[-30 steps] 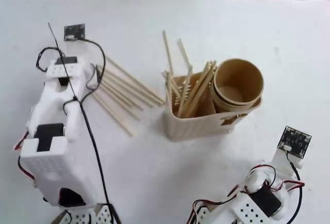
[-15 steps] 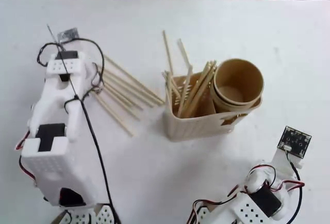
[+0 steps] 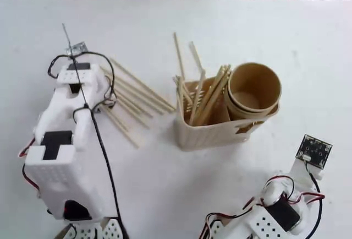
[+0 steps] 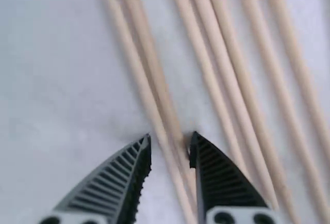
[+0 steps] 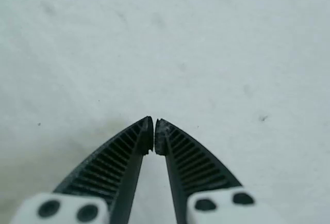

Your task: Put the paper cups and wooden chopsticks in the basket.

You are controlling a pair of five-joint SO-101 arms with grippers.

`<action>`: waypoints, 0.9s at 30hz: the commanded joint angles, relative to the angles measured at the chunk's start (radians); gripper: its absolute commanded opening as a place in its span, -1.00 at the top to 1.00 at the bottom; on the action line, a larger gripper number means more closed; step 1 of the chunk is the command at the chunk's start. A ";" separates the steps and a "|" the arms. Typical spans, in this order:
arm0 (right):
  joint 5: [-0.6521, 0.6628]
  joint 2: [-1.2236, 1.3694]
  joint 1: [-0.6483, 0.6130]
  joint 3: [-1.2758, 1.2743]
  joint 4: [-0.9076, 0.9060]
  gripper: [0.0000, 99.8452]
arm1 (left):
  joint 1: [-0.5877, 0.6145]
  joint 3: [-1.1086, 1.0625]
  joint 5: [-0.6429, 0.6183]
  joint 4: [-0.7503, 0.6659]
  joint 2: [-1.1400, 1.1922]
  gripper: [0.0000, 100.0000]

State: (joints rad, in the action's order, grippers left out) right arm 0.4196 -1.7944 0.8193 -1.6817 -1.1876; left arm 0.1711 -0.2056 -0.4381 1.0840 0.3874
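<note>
A cream basket (image 3: 209, 131) stands mid-table with nested paper cups (image 3: 254, 90) in its right half and several wooden chopsticks (image 3: 206, 96) upright in its left half. Several loose chopsticks (image 3: 137, 93) lie fanned on the table left of the basket. The left arm (image 3: 69, 123) hangs over their left ends. In the left wrist view my left gripper (image 4: 170, 142) is low over the table and narrowly open, its tips straddling two chopsticks (image 4: 160, 105) while the others lie beside them. My right gripper (image 5: 154, 131) is shut over bare table, holding nothing.
The right arm (image 3: 275, 217) sits folded at the front right, clear of the basket. A black cable (image 3: 102, 156) runs along the left arm. Bare white table surrounds the basket on the far and right sides.
The left arm has swung right and toward the front, bringing its gripper onto the left ends of the loose chopsticks. The right arm, basket and cups have not moved.
</note>
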 commanded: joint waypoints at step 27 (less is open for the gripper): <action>-0.003 -0.008 0.007 -0.009 0.010 0.96 | 0.019 0.104 0.684 0.044 0.016 0.95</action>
State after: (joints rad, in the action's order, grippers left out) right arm 0.4196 -1.7944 0.8193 -1.6817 -1.1876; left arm 0.1726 -0.1381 0.3000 1.1147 0.4120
